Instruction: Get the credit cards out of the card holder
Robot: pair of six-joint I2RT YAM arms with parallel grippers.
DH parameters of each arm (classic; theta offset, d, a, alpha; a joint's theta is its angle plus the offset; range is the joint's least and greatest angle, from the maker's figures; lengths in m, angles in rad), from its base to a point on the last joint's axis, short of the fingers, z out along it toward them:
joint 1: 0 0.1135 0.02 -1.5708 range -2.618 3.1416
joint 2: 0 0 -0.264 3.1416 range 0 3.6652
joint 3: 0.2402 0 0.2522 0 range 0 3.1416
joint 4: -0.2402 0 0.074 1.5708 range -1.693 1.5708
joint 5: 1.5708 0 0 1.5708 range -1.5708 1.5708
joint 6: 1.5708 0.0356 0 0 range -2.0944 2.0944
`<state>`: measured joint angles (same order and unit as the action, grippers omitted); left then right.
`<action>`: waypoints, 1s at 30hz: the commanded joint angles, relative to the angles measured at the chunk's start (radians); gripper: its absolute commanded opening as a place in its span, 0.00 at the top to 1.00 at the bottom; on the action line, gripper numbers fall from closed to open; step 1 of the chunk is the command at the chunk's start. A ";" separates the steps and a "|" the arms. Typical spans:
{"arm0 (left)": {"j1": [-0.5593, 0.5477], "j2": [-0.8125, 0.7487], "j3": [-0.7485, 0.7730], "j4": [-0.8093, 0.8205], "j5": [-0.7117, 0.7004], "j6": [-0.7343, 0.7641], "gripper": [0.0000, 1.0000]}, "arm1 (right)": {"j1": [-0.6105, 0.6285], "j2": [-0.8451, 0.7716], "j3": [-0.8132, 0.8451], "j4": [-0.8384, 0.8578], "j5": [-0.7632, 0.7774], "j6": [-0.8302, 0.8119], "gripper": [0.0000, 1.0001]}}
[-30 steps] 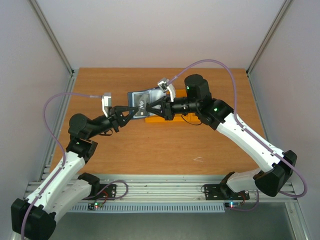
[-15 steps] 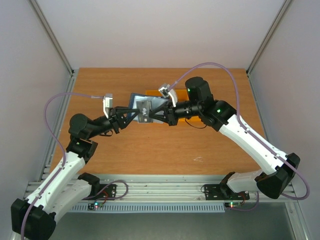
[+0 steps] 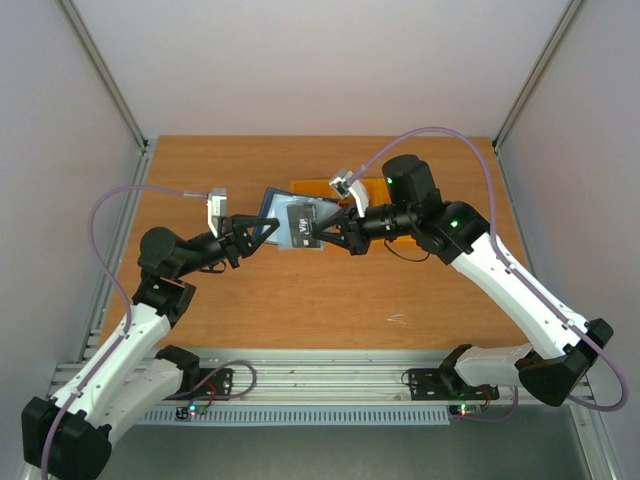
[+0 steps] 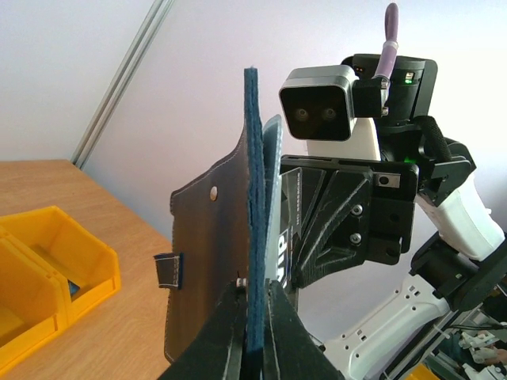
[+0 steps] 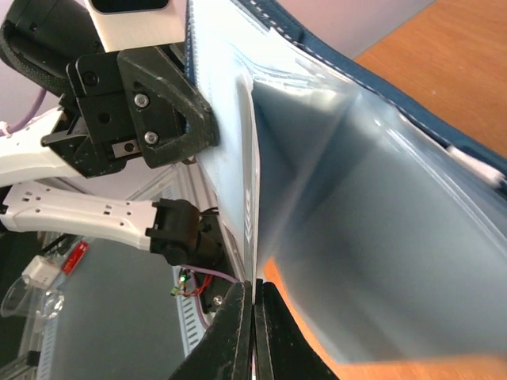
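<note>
1. Fingers (image 4: 215,344) of the left gripper (image 3: 266,229) are pressed together on the left edge of the card holder (image 3: 275,206), clamping it between them.
2. That holder hangs clear of the table (image 3: 300,300), around the middle and toward the far side, between the two grippers; the left wrist view shows its navy cover edge-on and upright.
3. Its snap tab (image 4: 168,270) sticks out from the dark outer face.
4. Reaching in from the right, the right gripper (image 3: 323,236) has its fingers (image 5: 234,332) pinched tight on the thin edge of the black card (image 3: 300,222).
5. White lettering shows on the black card, which lies against the holder's inner face with its right end at the right fingertips. How much of it remains inside a sleeve cannot be told.
6. From the right wrist, the pale blue-grey lining and clear sleeves (image 5: 380,237) spread away beside the pinched edge.
7. Just beyond the holder, an orange bin (image 3: 318,187) sits on the table.
</note>
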<state>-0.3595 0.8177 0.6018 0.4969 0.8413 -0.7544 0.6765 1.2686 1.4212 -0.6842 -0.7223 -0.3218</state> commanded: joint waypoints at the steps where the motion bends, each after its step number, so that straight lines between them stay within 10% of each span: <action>1: -0.001 -0.018 -0.004 0.015 -0.018 0.013 1.00 | -0.039 -0.047 0.007 -0.052 0.051 -0.026 0.99; 9: 0.047 -0.051 -0.004 -0.196 -0.336 0.080 1.00 | -0.193 -0.015 -0.009 -0.058 0.148 0.113 0.99; 30: 0.137 -0.171 0.008 -0.341 -0.567 0.081 1.00 | -0.210 0.901 0.633 -0.284 0.214 0.313 0.99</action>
<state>-0.2291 0.6598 0.6029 0.1181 0.2947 -0.6838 0.4568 2.1056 1.9594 -0.8940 -0.4927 -0.0402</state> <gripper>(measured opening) 0.032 0.012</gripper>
